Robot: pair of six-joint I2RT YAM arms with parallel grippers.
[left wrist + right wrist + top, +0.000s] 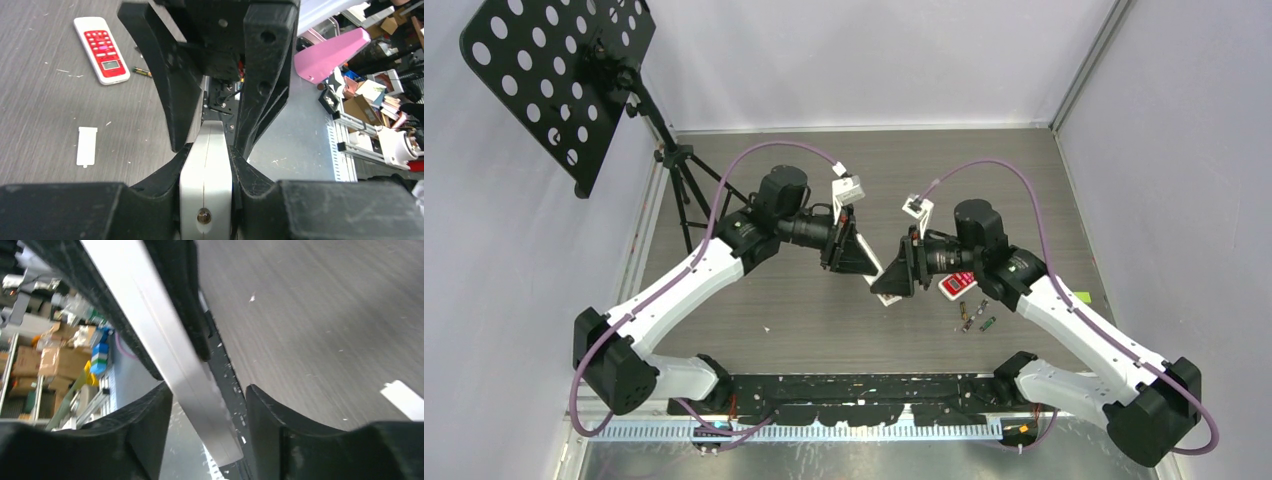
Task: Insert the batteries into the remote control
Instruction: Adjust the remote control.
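Note:
A white remote point(876, 265) hangs in the air between my two grippers, above the table's middle. My left gripper point(209, 148) is shut on it; its narrow end face with a small round LED point(204, 216) faces the left wrist camera. My right gripper point(209, 388) is open around the same remote point(170, 355), which runs slantwise between the fingers, with a gap on the right side. Several small batteries point(976, 315) lie on the table right of the grippers; one point(141, 72) lies beside a red-faced remote point(102, 50).
The red-faced remote point(957, 283) lies face up under the right arm. A white battery cover point(86, 146) lies flat on the table and also shows in the right wrist view point(405, 399). A perforated black stand point(559, 75) on a tripod stands at the far left.

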